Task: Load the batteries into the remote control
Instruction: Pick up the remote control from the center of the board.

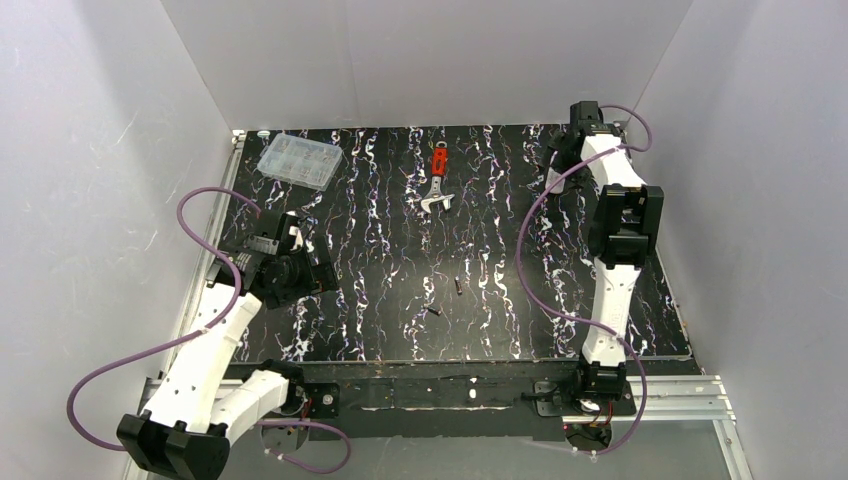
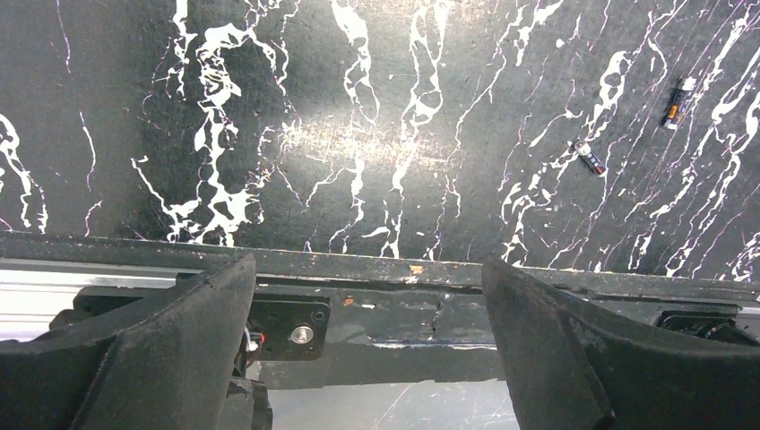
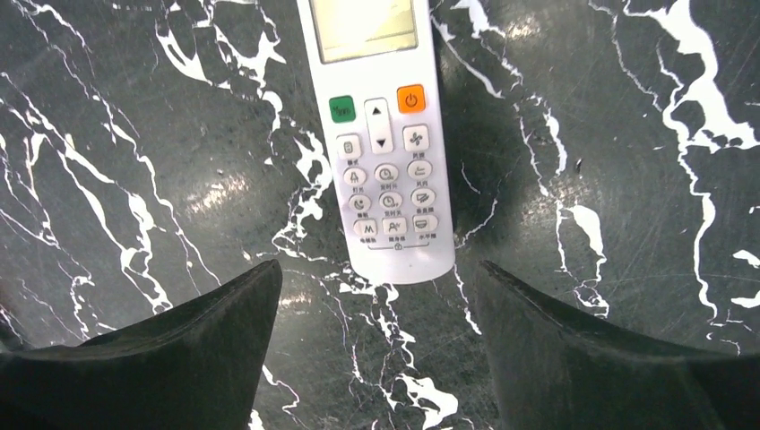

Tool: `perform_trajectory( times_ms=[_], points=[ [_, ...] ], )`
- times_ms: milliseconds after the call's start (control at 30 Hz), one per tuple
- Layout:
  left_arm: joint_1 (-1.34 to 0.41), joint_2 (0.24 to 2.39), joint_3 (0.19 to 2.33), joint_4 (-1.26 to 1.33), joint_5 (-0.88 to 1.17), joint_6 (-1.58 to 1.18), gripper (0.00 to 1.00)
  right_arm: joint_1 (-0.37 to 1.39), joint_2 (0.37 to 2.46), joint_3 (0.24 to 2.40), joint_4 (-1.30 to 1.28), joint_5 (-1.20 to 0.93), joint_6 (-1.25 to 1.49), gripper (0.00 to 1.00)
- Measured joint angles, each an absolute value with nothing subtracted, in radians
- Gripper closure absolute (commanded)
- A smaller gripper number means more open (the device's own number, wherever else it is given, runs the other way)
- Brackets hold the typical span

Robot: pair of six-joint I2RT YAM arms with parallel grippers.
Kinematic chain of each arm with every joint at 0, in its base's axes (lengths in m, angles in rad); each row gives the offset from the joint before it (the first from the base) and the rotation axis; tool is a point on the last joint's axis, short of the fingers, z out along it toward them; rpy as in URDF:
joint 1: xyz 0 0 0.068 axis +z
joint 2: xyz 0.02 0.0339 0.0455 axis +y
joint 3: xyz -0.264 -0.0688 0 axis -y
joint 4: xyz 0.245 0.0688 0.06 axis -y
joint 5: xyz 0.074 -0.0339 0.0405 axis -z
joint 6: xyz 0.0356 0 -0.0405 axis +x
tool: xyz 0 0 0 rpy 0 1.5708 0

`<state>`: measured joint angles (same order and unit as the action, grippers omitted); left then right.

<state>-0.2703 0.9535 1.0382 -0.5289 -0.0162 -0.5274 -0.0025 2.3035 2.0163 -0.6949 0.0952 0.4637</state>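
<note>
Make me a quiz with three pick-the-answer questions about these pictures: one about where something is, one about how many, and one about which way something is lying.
1. Where on the black white-veined table is the clear plastic compartment box?
A) near right corner
B) far left corner
C) dead centre

2. How many small dark cylindrical batteries lie loose on the table?
A) one
B) four
C) two

3. How does the slim white plastic remote control lie?
A) buttons facing up
B) buttons facing down
C) standing on its end

Answers:
1 B: the top view shows the box at the far left corner.
2 C: two lie apart near the table's middle.
3 A: the right wrist view shows its screen and buttons.
</note>
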Motion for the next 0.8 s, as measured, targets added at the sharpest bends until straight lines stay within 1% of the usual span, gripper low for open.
perform_trajectory(
  times_ms=[100,367,467,600,800],
  points=[
    [-0.270,0.953,1.038,-0.530,-0.020,-0.524,0.02,-0.002,2.320,2.052,-0.713,0.115,0.473,0.17],
    [-0.270,0.953,1.038,-0.547,-0.020,-0.521,0.02,-0.002,2.397,2.146,-0.802,0.156,0.496,0.13],
    [-0.270,0.953,1.038,-0.554,-0.020,-0.521,0.02,-0.002,2.437,2.198,-0.834,0.154,0.499,0.16],
    [-0.270,0.953,1.038,-0.560,-0.020,-0.520,0.02,-0.002,2.460,2.213,-0.867,0.149,0.505,0.25],
    [-0.270,0.952,1.039,-0.565,-0.020,-0.516,0.02,-0.002,2.461,2.218,-0.891,0.143,0.516,0.48]
  ],
)
